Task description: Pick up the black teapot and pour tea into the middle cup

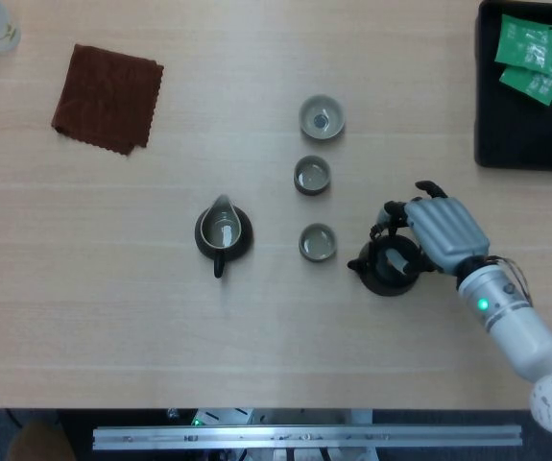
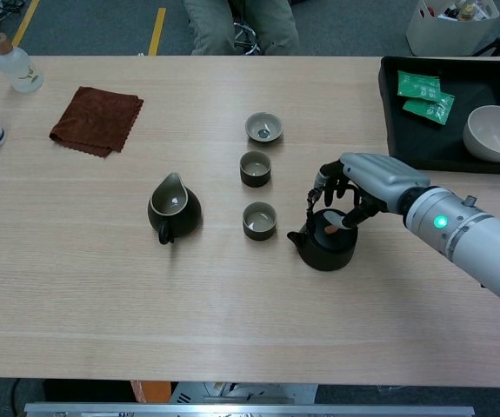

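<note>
The black teapot (image 1: 386, 269) (image 2: 323, 248) stands right of the nearest of three cups, spout pointing left. My right hand (image 1: 441, 230) (image 2: 368, 182) reaches over it from the right, and its fingers curl around the raised wire handle. The pot's base looks to be on the table still. The middle cup (image 1: 312, 176) (image 2: 255, 168) sits up and left of the pot, between the far cup (image 1: 321, 116) (image 2: 264, 128) and the near cup (image 1: 318, 242) (image 2: 259, 221). My left hand does not show in either view.
A dark pitcher (image 1: 224, 232) (image 2: 174, 207) stands left of the cups. A brown cloth (image 1: 108, 97) (image 2: 97, 120) and bottles (image 2: 13, 65) lie far left. A black tray (image 1: 492, 115) (image 2: 484, 74) with green packets and a white bowl (image 2: 496, 133) is at the right.
</note>
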`<action>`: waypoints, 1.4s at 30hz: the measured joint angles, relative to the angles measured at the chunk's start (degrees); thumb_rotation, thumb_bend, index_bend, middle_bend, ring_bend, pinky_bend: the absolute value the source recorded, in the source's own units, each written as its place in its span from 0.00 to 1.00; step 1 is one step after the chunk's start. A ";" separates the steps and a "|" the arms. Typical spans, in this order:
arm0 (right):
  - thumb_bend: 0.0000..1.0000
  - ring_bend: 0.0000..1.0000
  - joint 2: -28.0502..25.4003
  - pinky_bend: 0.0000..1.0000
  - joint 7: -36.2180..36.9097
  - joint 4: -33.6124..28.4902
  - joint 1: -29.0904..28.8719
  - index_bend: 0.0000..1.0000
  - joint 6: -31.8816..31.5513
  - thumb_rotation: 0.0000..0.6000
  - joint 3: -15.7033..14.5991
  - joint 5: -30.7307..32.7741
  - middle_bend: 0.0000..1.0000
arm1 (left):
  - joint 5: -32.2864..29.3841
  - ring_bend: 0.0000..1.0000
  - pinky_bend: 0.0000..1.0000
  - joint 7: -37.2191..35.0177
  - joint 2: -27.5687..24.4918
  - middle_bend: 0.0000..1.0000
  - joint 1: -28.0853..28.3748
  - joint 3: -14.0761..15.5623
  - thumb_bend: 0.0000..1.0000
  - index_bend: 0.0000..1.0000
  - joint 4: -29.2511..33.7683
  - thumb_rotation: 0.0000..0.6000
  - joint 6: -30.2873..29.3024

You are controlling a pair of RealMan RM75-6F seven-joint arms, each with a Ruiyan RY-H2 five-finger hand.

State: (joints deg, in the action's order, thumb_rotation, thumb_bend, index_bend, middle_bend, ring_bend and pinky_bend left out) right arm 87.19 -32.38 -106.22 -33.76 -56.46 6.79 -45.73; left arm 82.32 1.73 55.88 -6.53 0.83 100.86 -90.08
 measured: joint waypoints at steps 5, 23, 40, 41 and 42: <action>0.34 0.40 -2.13 0.10 2.41 -1.92 -1.12 0.43 1.91 1.00 0.04 1.57 0.50 | -0.01 0.09 0.12 -0.07 -0.04 0.11 -0.08 0.04 0.36 0.18 0.01 1.00 -0.02; 0.35 0.45 -5.68 0.10 5.53 -4.31 -5.57 0.49 3.94 1.00 -0.92 8.11 0.54 | 0.02 0.09 0.12 -0.32 -0.03 0.11 0.01 -0.06 0.36 0.18 -0.08 1.00 0.20; 0.50 0.49 -7.98 0.10 8.08 -4.96 -9.22 0.51 6.06 1.00 -2.28 12.82 0.57 | -0.20 0.09 0.12 -0.21 -0.08 0.11 -0.18 0.03 0.36 0.18 -0.08 1.00 0.22; 0.50 0.49 -8.23 0.10 8.36 -5.04 -9.42 0.51 6.42 1.00 -2.28 13.05 0.57 | -0.21 0.09 0.12 -0.21 -0.08 0.11 -0.18 0.02 0.36 0.18 -0.08 1.00 0.22; 0.51 0.49 -8.49 0.10 8.68 -5.12 -9.61 0.51 6.75 1.00 -2.27 13.24 0.57 | -0.22 0.09 0.12 -0.23 -0.09 0.11 -0.17 0.00 0.36 0.18 -0.09 1.00 0.22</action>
State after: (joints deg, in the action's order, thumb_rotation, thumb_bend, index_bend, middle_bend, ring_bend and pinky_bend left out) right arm 78.70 -23.70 -111.33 -43.37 -49.71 4.52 -32.49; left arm 82.10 1.50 55.79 -6.70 0.83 100.77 -89.86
